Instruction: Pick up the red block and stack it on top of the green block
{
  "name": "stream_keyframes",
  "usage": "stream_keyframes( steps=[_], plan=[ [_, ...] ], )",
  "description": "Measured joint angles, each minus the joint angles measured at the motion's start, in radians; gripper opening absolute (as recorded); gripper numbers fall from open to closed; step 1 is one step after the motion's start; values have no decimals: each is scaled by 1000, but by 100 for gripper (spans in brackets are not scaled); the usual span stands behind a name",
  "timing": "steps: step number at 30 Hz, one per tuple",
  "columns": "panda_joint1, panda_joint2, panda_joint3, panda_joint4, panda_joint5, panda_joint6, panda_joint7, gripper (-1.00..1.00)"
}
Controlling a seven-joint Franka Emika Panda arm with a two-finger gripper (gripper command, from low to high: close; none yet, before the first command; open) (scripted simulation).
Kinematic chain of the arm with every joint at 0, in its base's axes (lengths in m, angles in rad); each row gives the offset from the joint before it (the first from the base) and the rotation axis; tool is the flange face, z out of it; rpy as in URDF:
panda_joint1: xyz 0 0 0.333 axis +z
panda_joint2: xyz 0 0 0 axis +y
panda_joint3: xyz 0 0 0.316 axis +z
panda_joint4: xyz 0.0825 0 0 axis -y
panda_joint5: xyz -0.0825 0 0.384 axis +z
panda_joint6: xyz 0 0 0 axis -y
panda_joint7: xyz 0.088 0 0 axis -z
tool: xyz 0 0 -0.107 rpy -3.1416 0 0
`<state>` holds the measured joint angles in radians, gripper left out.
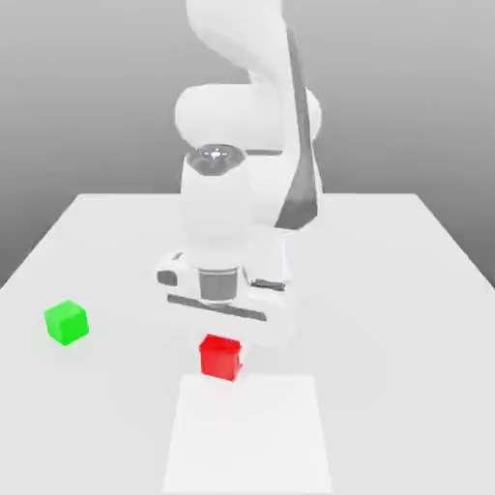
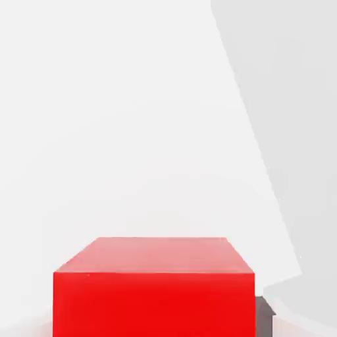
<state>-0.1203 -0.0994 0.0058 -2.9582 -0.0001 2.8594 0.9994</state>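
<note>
The red block (image 1: 220,358) is held in my gripper just above the white table (image 1: 387,290) near its front, directly under the hand of my arm. The hand (image 1: 229,311) hangs low over it, its underside just above the block's top. From the hand view the red block (image 2: 154,289) looms very close, showing its top face and one side face. The green block (image 1: 66,322) sits alone on the table towards the exterior view's left, well apart from the red block and from the gripper.
A paler rectangular patch (image 1: 247,435) marks the table surface in front of the red block. The arm's white base and links (image 1: 242,193) rise behind the hand. The table's edges run along the left and right of the exterior view.
</note>
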Motion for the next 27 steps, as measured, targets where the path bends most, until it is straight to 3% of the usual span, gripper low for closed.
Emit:
stream_keyframes(
  steps=[17,21,27],
  plan=[
    [-429,-98,-501,107,-205,-191,-715,-100],
    [-390,-35,-562,118,-73,-158,-861,-100],
    [-321,90,-568,128,175,-79,-1040,-100]
  ],
)
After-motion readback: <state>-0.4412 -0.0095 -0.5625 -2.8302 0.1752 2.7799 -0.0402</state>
